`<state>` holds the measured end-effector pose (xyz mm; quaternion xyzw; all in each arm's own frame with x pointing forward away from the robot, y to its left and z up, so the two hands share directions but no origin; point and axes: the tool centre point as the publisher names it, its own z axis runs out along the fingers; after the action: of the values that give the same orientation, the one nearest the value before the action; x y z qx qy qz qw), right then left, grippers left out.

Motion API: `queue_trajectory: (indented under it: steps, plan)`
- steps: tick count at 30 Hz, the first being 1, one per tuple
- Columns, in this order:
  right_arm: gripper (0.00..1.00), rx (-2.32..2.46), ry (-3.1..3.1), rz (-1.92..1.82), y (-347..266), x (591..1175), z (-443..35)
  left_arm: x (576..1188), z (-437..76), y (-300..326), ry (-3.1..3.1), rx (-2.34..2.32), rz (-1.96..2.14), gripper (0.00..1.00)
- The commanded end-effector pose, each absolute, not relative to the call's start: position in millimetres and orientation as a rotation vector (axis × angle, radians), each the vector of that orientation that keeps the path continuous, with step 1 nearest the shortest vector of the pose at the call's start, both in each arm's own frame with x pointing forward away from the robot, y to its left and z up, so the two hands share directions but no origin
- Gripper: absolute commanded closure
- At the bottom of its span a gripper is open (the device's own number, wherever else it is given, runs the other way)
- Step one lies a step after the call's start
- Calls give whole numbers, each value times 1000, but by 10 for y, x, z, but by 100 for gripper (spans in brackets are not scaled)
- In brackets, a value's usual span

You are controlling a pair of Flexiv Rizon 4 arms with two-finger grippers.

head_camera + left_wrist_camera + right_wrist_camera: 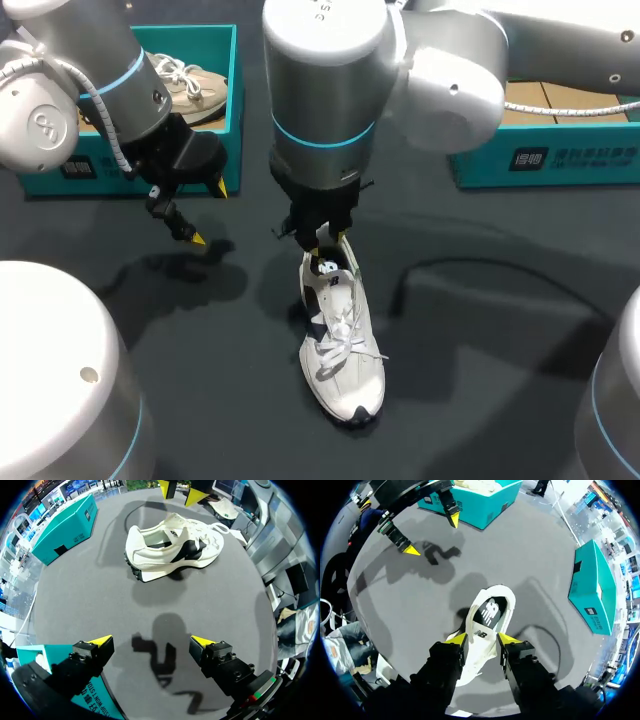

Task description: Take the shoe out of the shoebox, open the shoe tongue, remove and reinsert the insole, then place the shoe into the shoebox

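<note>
Your right gripper (482, 639) straddled the tongue (481, 631) of the white sneaker (345, 362); I couldn't tell whether it pinched. It called for a gentle move heelward, with your wide-open left gripper (151, 641) clear of the shoe.

White shoe (340, 345), panelled in black and laced in white, shows a black insole (491, 611) stamped with a white emblem, set against the charcoal-grey table (480, 330). My left gripper (151, 641) and right gripper (481, 639) are both black with bright yellow tips, and my left arm (60, 90) and right arm (325, 90) are silver ringed in pale blue. The left shoebox (225, 110) and right shoebox (560, 165) are teal, the left one with a cream second shoe (190, 80) inside.
</note>
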<state>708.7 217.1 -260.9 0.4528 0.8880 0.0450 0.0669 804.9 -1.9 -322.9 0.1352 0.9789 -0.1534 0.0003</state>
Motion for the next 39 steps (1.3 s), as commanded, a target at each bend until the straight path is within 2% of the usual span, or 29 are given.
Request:
queue_trajectory:
  steps: [1, 2, 3, 4, 15, 24, 34, 39]
  plan:
    - [48, 1046, 2870, 312, 1937, 7123, -2511, 8045, -3230, -19, 3074, 426, -478, 0]
    - [21, 1011, 2907, 346, 1928, 7135, -2505, 8045, -3230, -19, 3074, 426, -478, 0]
    - [0, 1065, 2920, 351, 1924, 7155, -2496, 8045, -3230, -19, 3074, 426, -478, 0]
    - [0, 1280, 2876, 280, 1930, 7190, -2491, 8045, -3230, -19, 3074, 426, -478, 0]
    - [0, 1280, 2876, 280, 1930, 7190, -2491, 8045, -3230, -19, 3074, 426, -478, 0]
    - [0, 743, 2947, 150, 2102, 7222, -2503, 8116, -3097, 157, 3032, 535, -440, 0]
    - [0, 421, 3033, 216, 2128, 7456, -2526, 8114, -3012, 398, 3033, 611, -453, 0]
    - [0, 421, 3033, 216, 2128, 7456, -2526, 8115, -3010, 420, 3021, 638, -449, 0]
